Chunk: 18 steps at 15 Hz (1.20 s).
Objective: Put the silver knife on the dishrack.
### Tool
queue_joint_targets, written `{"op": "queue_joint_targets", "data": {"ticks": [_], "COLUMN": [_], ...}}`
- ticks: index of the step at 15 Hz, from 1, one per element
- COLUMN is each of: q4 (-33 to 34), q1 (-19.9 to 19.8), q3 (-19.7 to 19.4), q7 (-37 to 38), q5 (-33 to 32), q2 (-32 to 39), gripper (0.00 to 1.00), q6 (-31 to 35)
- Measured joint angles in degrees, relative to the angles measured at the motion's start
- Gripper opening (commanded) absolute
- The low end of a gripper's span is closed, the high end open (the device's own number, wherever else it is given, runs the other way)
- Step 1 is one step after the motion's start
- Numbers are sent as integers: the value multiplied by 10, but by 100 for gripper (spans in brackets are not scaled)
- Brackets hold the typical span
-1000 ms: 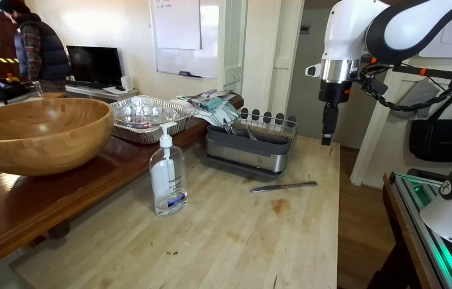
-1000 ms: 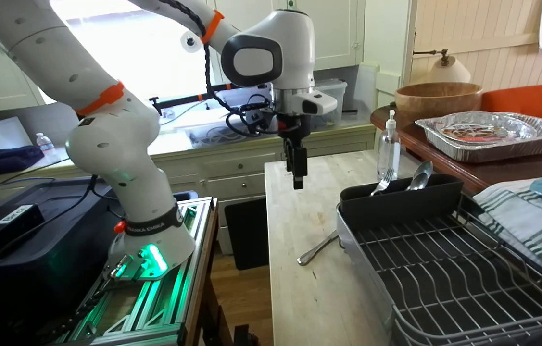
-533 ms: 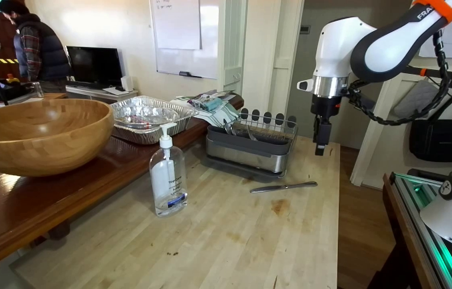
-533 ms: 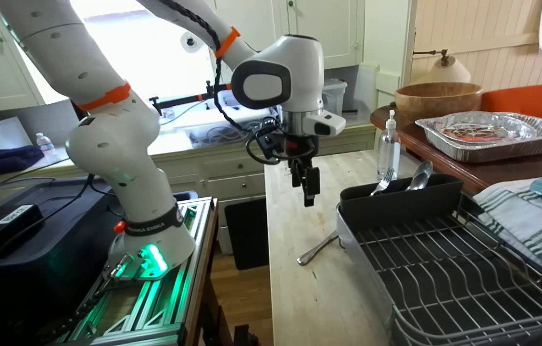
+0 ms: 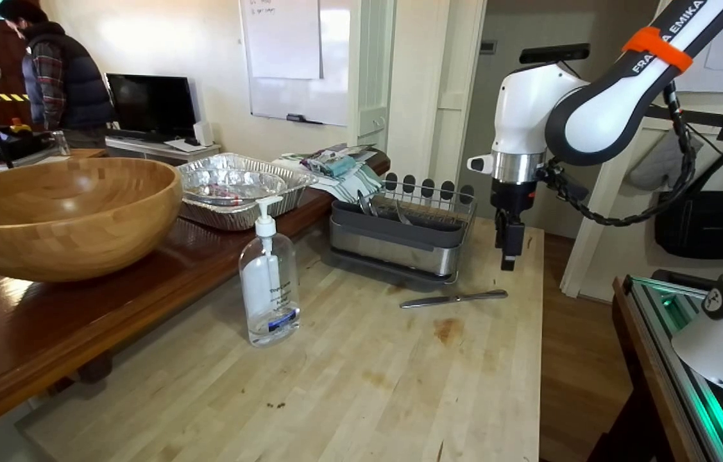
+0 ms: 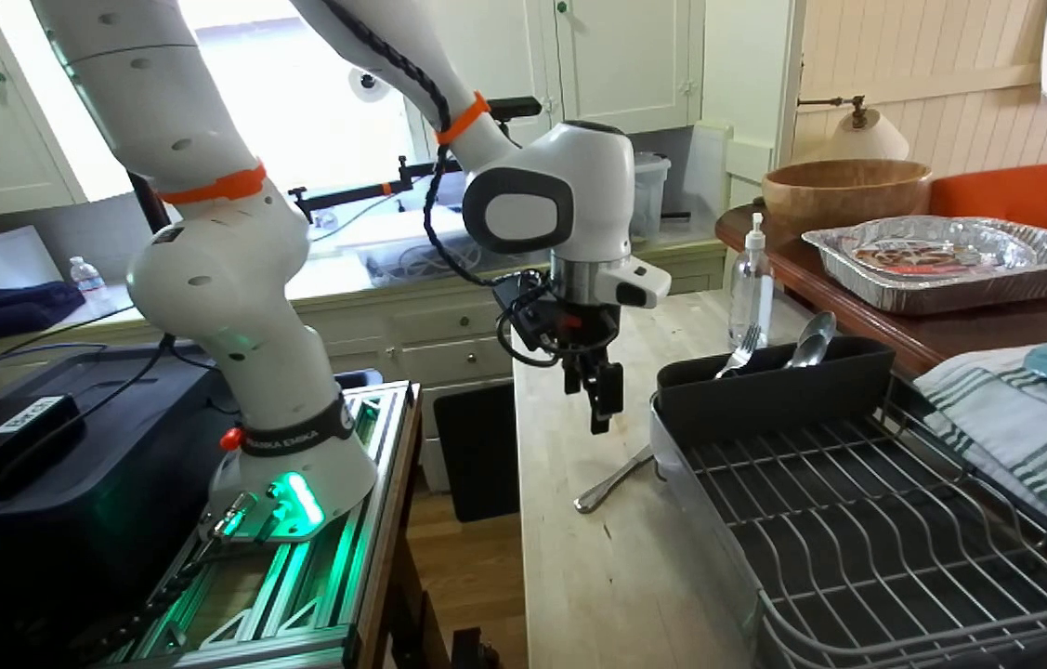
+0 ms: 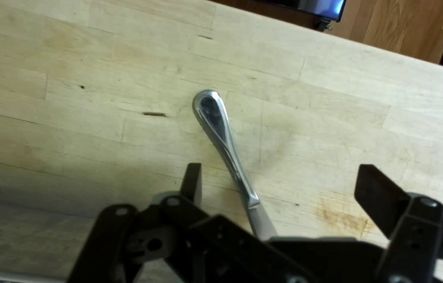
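The silver knife lies flat on the light wooden table beside the dishrack. In an exterior view only the knife's handle shows, since the rack hides the blade. My gripper is above the table over the handle side of the knife, not touching it; it also shows in an exterior view. In the wrist view the gripper is wide open and empty. There the knife runs between the fingers, closer to the left finger, with its blade end hidden under the gripper body.
The rack's dark cutlery holder holds a fork and a spoon. A soap bottle stands on the table. A wooden bowl, foil trays and a striped towel lie on the darker raised counter.
My gripper has come down towards the table and the knife, drifting slightly left in one exterior picture and right in another. The knife and the dishrack have not moved.
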Motion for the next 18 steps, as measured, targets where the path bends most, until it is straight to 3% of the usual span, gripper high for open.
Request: {"op": "queue_joint_targets", "data": {"ticks": [9,18], "q4": [5,4], "q1": [-5,-10], "q3": [2,5], "q7": [7,14], "q5": [-22,-54], "q2": [27,67], "gripper": [100,100], "q6": [28,133]}}
